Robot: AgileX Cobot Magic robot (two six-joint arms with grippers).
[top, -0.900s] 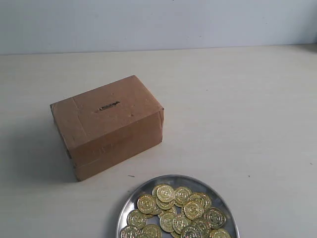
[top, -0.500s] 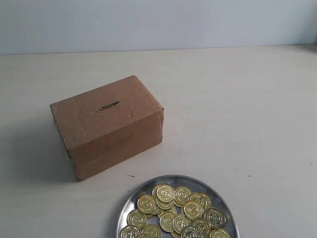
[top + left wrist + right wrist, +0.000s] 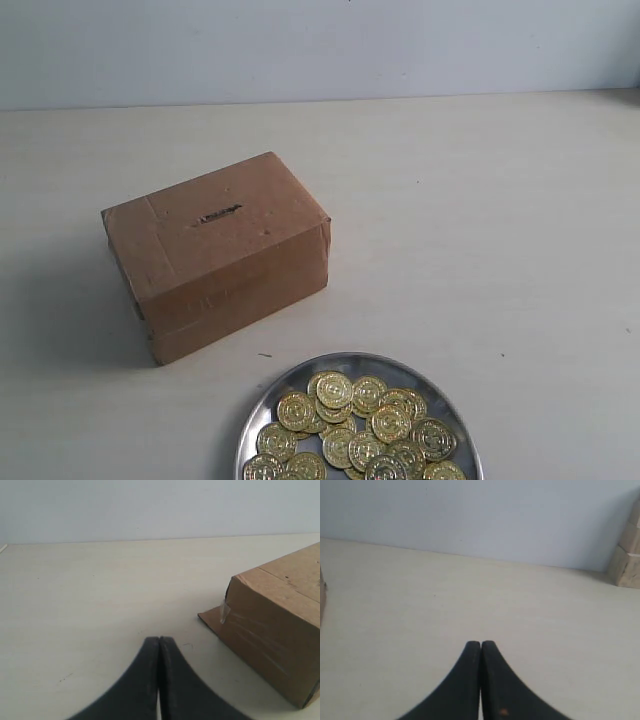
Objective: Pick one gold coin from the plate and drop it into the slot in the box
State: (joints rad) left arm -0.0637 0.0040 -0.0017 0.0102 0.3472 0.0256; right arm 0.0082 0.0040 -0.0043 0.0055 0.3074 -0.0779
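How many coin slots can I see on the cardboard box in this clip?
1. The slot is on the top face of the box, roughly central; the faces turned away from the camera are hidden.

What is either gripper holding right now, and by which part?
Nothing: left gripper and right gripper jaws are shut empty; coins lie on the plate.

Lab-like test bench: pale tabletop [image 3: 500,200], plain light wall [image 3: 300,50].
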